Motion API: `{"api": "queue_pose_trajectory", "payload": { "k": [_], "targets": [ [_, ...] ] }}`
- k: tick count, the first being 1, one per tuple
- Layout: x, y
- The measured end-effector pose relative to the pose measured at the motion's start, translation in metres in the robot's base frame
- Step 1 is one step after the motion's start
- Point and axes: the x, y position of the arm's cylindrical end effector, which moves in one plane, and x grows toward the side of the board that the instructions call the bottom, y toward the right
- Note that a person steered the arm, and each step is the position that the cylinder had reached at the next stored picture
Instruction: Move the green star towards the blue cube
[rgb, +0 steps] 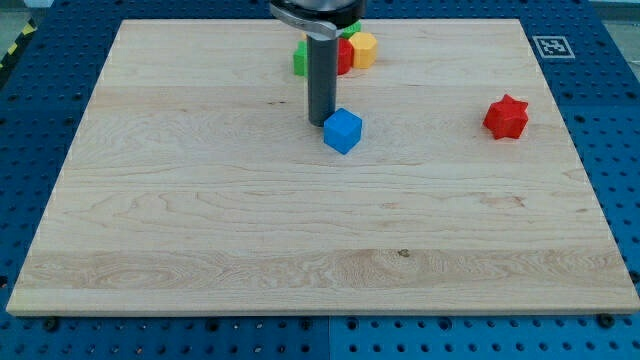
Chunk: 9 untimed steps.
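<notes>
- Table (200, 230) of pale wood fills most of the view, sitting on a blue pegboard (30, 120) with a small black-and-white marker (548, 46) at its top right corner
- We see our rod coming down from the view's top, with my tip (321, 123) resting just left of and slightly above the blue cube (342, 131), touching it or very nearly
- We carry no fingers at all, only the rod, so there is nothing to be apart or together
- The green block (299, 58) sits near the view's top, partly hidden behind the rod; we cannot make out its star shape
- A red block (344, 57) and a yellow block (364, 49) crowd just to its right
- A red star (506, 117) lies well apart at the view's right
</notes>
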Motion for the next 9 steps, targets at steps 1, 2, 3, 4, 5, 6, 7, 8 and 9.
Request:
{"api": "queue_pose_trajectory", "payload": {
  "k": [1,2,3,4,5,6,7,8,9],
  "targets": [
    [-0.019,-0.049],
    [-0.076,-0.063],
    [-0.126,-0.055],
    [-0.130,-0.037],
    [-0.130,-0.004],
    [-0.128,0.008],
    [-0.109,0.008],
    [-0.088,0.008],
    [-0.085,0.008]
  ]
}}
